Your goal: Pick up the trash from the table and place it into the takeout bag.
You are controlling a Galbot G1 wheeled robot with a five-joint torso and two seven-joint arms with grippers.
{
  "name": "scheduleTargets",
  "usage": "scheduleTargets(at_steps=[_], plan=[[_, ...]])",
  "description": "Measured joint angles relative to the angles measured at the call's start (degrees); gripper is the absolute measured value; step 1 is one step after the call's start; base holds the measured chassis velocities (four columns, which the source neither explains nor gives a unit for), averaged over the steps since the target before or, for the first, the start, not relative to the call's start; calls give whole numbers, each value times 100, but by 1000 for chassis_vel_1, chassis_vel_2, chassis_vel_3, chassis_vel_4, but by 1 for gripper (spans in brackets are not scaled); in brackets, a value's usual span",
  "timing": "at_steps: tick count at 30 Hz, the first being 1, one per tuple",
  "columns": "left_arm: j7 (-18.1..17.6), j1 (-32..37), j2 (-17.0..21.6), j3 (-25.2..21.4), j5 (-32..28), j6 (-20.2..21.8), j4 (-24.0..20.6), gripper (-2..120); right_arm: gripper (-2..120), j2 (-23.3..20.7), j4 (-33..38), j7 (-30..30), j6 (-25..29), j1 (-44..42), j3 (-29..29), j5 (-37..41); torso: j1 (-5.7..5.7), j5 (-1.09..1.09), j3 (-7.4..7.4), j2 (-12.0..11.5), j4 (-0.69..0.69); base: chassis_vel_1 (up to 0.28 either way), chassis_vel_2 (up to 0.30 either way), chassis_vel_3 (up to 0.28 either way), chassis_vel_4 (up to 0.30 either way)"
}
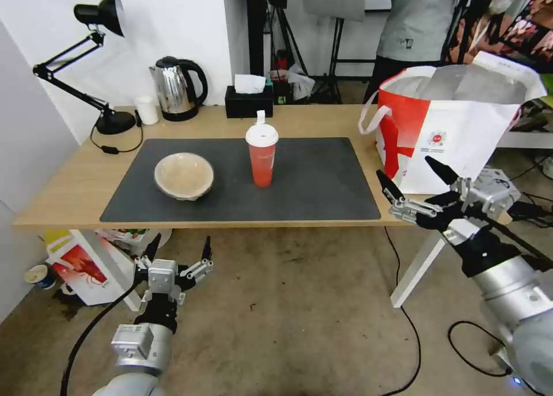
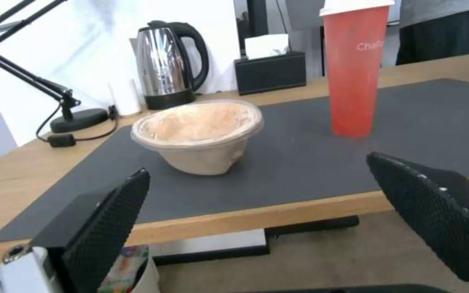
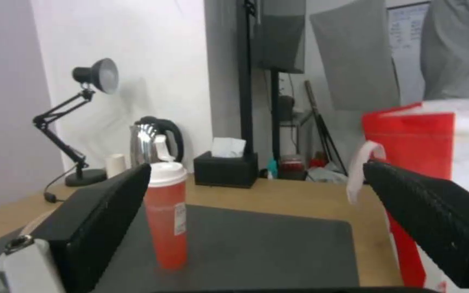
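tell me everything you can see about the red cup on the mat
The red cup is tall and slightly tapered, of translucent red plastic by its look, with a white lid and a white tab sticking up from it. Pale lettering and a small white label show on its side. It stands upright near the middle of the dark grey mat, apart from the beige bowl. Nothing grips or touches it.

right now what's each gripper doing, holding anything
Left gripper: open, holding nothing, in front of the table edge.
Right gripper: open, holding nothing, beside the takeout bag.
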Motion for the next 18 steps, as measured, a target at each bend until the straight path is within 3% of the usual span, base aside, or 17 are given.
scheduleTargets(at_steps=[10, 18], plan=[[0, 0, 0, 0, 0, 0, 0, 100, 100, 684, 0, -3, -8, -260, -123, -531, 0, -1, 1, 0, 0, 0, 0, 0, 0], [0, 0, 0, 0, 0, 0, 0, 100, 100, 958, 1, -87, 35, -416, -193, -835, 0, 0, 1, 0, 0, 0, 0, 0, 0]])
